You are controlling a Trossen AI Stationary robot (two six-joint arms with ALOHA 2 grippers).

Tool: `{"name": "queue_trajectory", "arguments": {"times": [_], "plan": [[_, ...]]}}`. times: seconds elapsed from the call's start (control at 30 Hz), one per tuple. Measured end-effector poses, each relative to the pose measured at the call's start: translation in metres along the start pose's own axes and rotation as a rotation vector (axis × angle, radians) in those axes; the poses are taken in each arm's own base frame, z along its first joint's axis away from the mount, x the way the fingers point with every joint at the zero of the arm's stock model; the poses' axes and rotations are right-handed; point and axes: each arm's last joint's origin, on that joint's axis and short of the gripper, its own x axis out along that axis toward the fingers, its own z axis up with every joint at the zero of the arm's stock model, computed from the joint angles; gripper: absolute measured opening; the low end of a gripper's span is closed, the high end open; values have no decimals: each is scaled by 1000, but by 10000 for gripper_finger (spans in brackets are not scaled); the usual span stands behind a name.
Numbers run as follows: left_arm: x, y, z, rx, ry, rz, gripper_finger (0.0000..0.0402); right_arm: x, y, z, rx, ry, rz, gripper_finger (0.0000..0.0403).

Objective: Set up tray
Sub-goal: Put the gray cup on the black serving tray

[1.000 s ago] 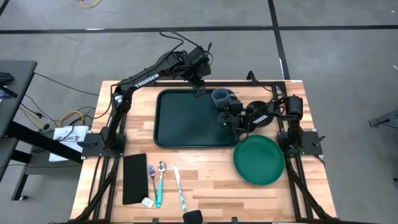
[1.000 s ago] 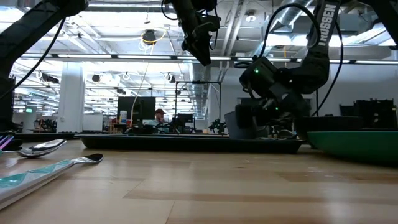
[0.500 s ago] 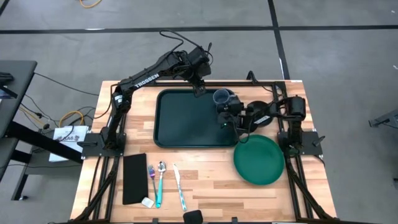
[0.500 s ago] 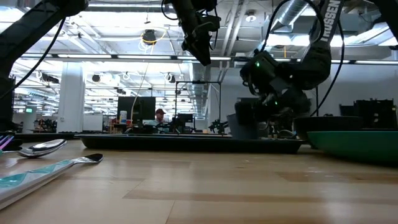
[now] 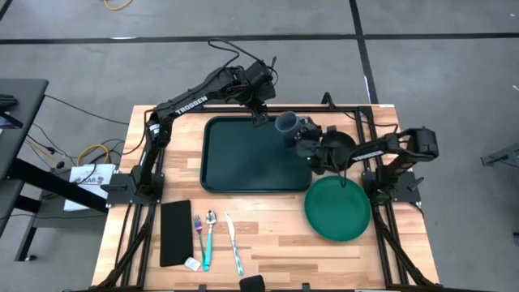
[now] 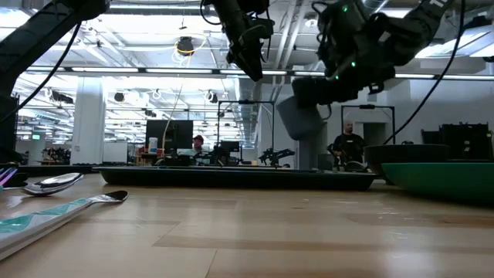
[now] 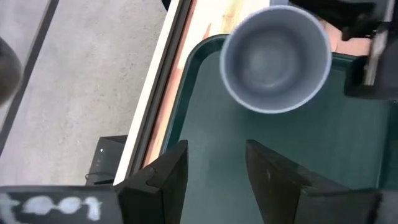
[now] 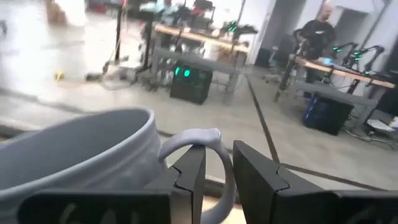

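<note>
We log the tray (image 5: 247, 154), dark green, lying flat at the far middle of the bench (image 5: 268, 235). Over its far right corner the right hand (image 5: 302, 139) grips a grey mug (image 5: 286, 124) by the handle, lifted clear. Left hand (image 5: 259, 116) hovers beside it, fingers parted.

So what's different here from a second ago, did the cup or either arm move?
The right gripper, shut on the grey cup by its handle, has lifted it off the tray; it now hangs clear above the tray's far right corner. The left gripper has not moved, open over the tray's far edge. Plate and cutlery unchanged.
</note>
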Motion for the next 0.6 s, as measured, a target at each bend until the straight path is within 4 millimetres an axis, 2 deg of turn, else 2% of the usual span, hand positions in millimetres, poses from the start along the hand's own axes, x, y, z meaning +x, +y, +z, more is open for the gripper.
{"name": "queue_trajectory", "arguments": {"times": [0.23, 0.43, 0.6], "plan": [[0, 0, 0, -21, 1, -2, 149, 2, 6, -15, 41, 43, 55, 63], [0, 0, 0, -21, 4, -2, 149, 12, 20, -51, 116, 101, 36, 9], [0, 0, -1, -21, 5, -2, 149, 15, 27, -75, 203, 128, 16, 22]]}}
